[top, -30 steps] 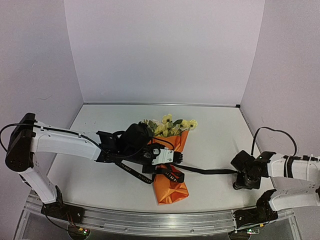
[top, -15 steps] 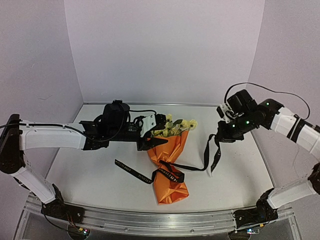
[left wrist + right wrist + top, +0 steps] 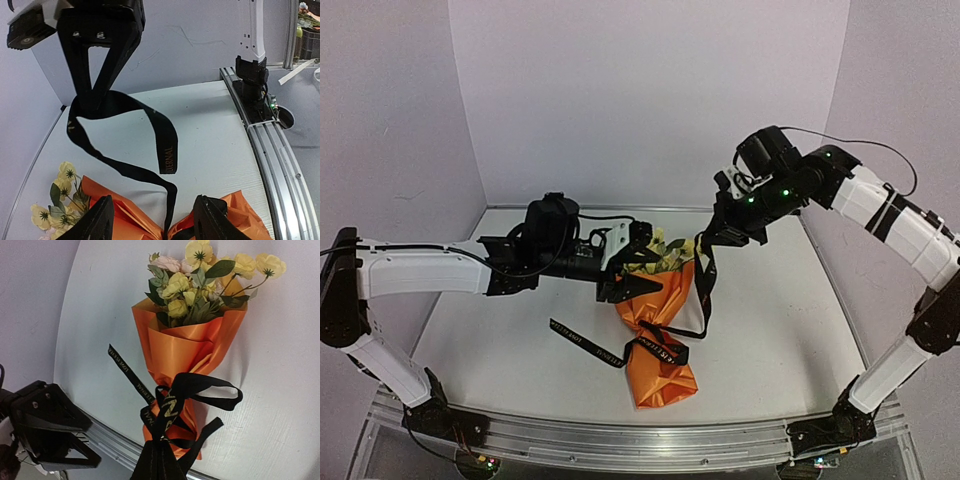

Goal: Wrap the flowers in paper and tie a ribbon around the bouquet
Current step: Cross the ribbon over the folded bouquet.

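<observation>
On the table (image 3: 770, 330), at its left, your left gripper (image 3: 645, 262) reaches in sideways over the upper part of the bouquet (image 3: 655, 312). Its fingers (image 3: 102, 222) stand apart and clamp nothing. From the wrist you see orange paper (image 3: 240, 212) and a strand of ribbon (image 3: 167, 150) in the gap between them.

The bouquet lies flat in the middle of the table. The flowers (image 3: 672, 250) point toward the back wall and the narrow end of the paper cone points toward the near edge. The black ribbon is wound round the lower part of the cone. One tail lies flat on the table just left of the bouquet. Another strand climbs off the right side of the cone into the air.

At the right, your right gripper (image 3: 707, 240) is raised off the table, just beside the flowers. Its fingers are pressed together on that rising strand, which hangs slack in a loop below them.
</observation>
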Robot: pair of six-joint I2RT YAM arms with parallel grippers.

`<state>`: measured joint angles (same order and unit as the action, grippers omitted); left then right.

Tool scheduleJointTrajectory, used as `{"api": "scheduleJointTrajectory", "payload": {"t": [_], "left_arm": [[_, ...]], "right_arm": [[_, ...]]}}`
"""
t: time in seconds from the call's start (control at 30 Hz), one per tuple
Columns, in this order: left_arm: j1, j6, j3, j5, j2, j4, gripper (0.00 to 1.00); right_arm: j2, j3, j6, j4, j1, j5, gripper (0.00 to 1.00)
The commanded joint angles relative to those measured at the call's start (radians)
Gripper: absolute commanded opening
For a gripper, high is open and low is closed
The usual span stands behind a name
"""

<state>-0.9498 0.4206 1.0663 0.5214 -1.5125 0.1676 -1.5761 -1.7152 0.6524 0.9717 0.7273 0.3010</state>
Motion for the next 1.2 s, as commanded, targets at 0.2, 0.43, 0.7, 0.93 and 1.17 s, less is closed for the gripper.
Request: {"api": "scheduleJointTrajectory", "payload": {"t": [0.2,0.43,0.7,0.93,1.17], "left_arm": [[0.001,-0.048,-0.020,-0.020,0.065,0.028,0.59],[0.000,-0.062,-0.086,-0.030,0.122,0.078,0.62],[0.002,-0.061,-0.082,0.020,0.127,0.013,0.61],[0.002,-0.090,-0.102,-0.075,0.092,0.087,0.59],[0.002,-0.128,-0.115,-0.115,0.071,0.122,0.55]], "right_arm": [[-0.096,-0.162,0.400,0.004,0.144,-0.209,0.00],[-0.122,-0.145,0.503,-0.055,0.167,-0.205,0.00],[-0.186,-0.117,0.521,-0.248,0.179,-0.002,0.00],[-0.139,-0.020,0.522,-0.343,0.188,-0.011,0.00],[-0.096,0.032,0.500,-0.367,0.195,-0.038,0.00]]}}
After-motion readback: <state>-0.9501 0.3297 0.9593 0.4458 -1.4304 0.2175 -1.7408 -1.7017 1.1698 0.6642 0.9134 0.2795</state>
